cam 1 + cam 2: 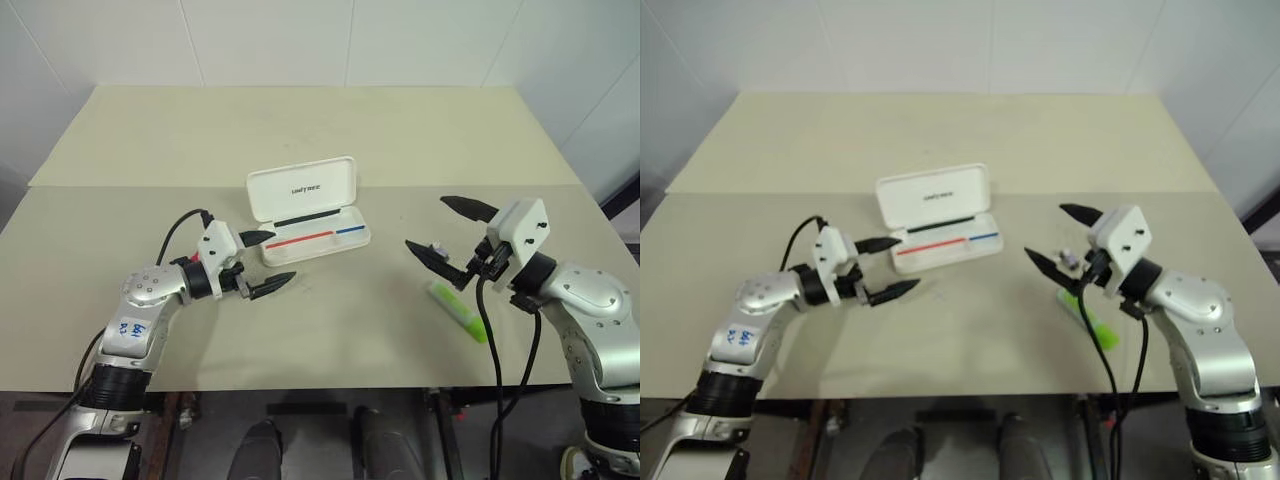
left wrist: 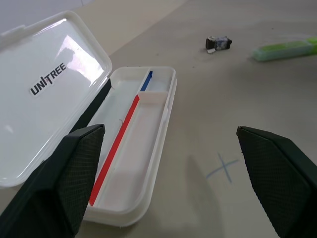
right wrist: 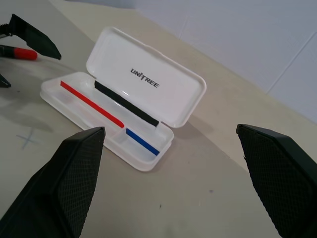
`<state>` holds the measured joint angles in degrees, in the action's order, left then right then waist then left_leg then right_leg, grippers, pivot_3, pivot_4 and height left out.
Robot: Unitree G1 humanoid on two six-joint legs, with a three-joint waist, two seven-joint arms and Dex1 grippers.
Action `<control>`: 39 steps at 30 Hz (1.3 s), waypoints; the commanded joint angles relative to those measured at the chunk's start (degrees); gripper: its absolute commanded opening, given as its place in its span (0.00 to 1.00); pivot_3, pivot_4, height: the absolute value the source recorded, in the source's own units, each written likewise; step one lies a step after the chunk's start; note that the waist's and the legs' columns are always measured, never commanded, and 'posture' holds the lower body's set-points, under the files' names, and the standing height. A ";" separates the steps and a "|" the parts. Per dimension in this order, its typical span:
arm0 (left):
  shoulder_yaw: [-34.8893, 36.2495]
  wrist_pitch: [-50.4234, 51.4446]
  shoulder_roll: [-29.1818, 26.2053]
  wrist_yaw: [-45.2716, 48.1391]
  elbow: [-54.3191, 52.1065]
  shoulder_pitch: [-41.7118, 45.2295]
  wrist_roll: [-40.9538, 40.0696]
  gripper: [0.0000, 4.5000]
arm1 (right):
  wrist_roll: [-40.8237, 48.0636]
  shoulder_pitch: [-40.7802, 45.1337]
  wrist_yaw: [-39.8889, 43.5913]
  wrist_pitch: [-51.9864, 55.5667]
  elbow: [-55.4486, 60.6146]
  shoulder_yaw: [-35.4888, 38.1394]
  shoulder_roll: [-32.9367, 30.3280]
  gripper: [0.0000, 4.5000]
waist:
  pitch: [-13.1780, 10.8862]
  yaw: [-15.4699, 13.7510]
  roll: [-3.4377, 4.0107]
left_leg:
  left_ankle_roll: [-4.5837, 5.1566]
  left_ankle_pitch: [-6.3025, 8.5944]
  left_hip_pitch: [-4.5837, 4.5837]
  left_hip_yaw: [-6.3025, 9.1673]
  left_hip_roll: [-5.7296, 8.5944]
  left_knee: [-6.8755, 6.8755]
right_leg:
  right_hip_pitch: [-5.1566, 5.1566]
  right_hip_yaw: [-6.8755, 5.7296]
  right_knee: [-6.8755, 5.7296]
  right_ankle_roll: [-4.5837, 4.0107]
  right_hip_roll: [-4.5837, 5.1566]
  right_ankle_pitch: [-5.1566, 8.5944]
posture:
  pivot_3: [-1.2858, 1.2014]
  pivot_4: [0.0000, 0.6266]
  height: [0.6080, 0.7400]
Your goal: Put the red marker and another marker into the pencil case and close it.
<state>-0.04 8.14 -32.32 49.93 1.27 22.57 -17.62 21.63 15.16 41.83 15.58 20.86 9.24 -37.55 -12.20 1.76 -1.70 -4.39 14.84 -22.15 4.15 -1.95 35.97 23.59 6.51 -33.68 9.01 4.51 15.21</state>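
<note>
The white pencil case lies open at the table's middle, lid up, its tray holding nothing loose. My left gripper is open just left of the tray, with nothing between its fingers. The red marker, black with a red cap, lies on the table under that hand, mostly hidden. The lime-green highlighter lies near the front right, below my right gripper, which is open and empty above the table, pointing toward the case.
A small grey-black object lies on the table close to the right gripper's lower finger. A faint blue pen cross marks the tabletop in front of the case. The table's front edge runs beneath both arms.
</note>
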 commanded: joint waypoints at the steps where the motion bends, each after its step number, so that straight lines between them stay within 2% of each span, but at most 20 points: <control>1: -0.28 -1.33 -1.37 1.58 2.92 2.13 1.83 0.79 | 0.59 1.04 -1.85 1.16 3.49 0.43 0.26 1.00 | 0.00 -0.01 0.00 | 0.00 0.00 0.00 0.00 0.00 0.01 | 0.00 0.00 0.00 -0.06 0.00 0.03 | 0.52 0.24 1.00; 3: -0.89 -1.77 -0.88 1.60 4.68 4.07 2.80 0.65 | 0.46 0.39 -2.13 1.02 3.77 0.36 0.73 1.00 | 0.00 -0.09 0.00 | 0.00 0.00 0.00 0.00 0.00 0.02 | 0.00 -0.01 0.00 -0.10 0.00 0.05 | 0.52 0.24 1.00; 17: -4.81 -1.95 0.46 3.98 11.23 10.37 7.18 0.65 | 0.03 -4.78 -5.47 0.16 8.17 0.33 3.42 1.00 | 0.00 -0.06 0.00 | 0.01 0.00 -0.03 0.00 0.00 0.00 | 0.02 -0.02 -0.03 0.08 0.00 -0.04 | 0.52 0.24 1.00; 24: -10.14 -3.44 2.61 5.61 20.11 17.31 12.65 0.65 | -1.10 -7.12 -9.44 0.17 11.56 -0.09 5.87 1.00 | 0.00 -0.14 0.00 | 0.01 -0.01 -0.03 0.00 0.03 0.06 | -0.01 -0.01 0.02 -0.02 0.00 0.01 | 0.52 0.24 1.00; 36: -12.01 -0.86 4.78 6.33 25.41 21.96 16.03 0.65 | -1.39 -8.57 -11.41 0.79 14.05 -0.41 6.51 1.00 | 0.00 -0.13 0.00 | 0.01 0.00 -0.05 0.01 0.02 0.00 | 0.03 -0.02 -0.04 0.08 -0.01 -0.04 | 0.52 0.24 1.00; 39: -11.94 0.16 4.20 6.47 25.68 21.99 16.51 0.52 | -1.24 -8.50 -11.15 1.09 14.35 -0.67 6.26 1.00 | 0.00 -0.02 0.00 | 0.01 0.00 -0.05 0.01 0.02 0.00 | 0.03 -0.02 -0.04 0.08 -0.01 -0.04 | 0.52 0.24 1.00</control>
<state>-12.32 7.89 -27.54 56.42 27.57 43.79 -1.65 20.17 6.63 31.04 16.78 32.61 7.76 -30.88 -12.20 1.74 -1.71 -4.38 14.84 -22.20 4.16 -1.92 35.96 23.62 6.48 -33.72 9.10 4.51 15.17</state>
